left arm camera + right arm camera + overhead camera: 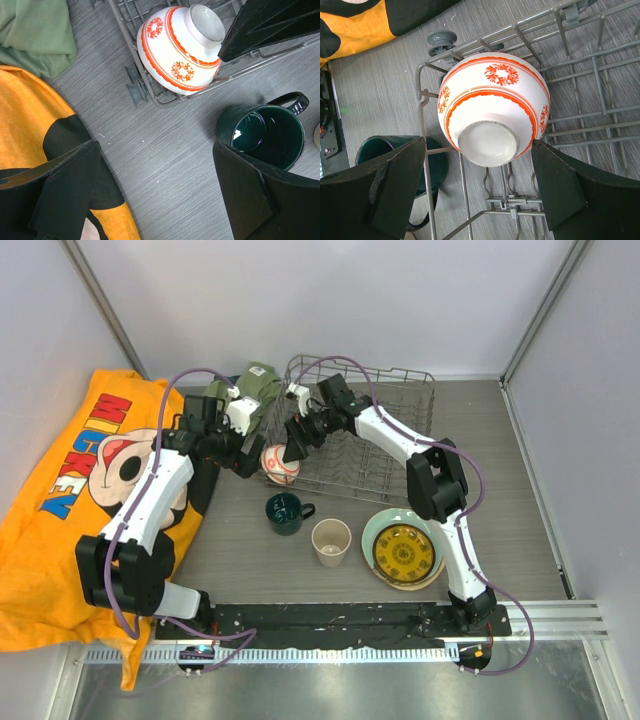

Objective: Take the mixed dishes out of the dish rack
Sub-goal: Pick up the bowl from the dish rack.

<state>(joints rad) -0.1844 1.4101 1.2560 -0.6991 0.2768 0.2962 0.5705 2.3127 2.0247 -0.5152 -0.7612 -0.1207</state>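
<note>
- My right claw is spread wide on either side of the small white bowl with red-orange patterns. One finger sits just beside its wall, and I can't tell whether it touches.
- The bowl lies tipped, foot showing, in the near-left corner of the dish rack.
- My left claw is also wide and holds nothing. It hangs over the counter between the orange shirt and the dark teal mug.
- The mug, the beige handleless cup and the small yellow patterned plate, which lies on the pale green plate, sit on the counter outside the rack.
</note>
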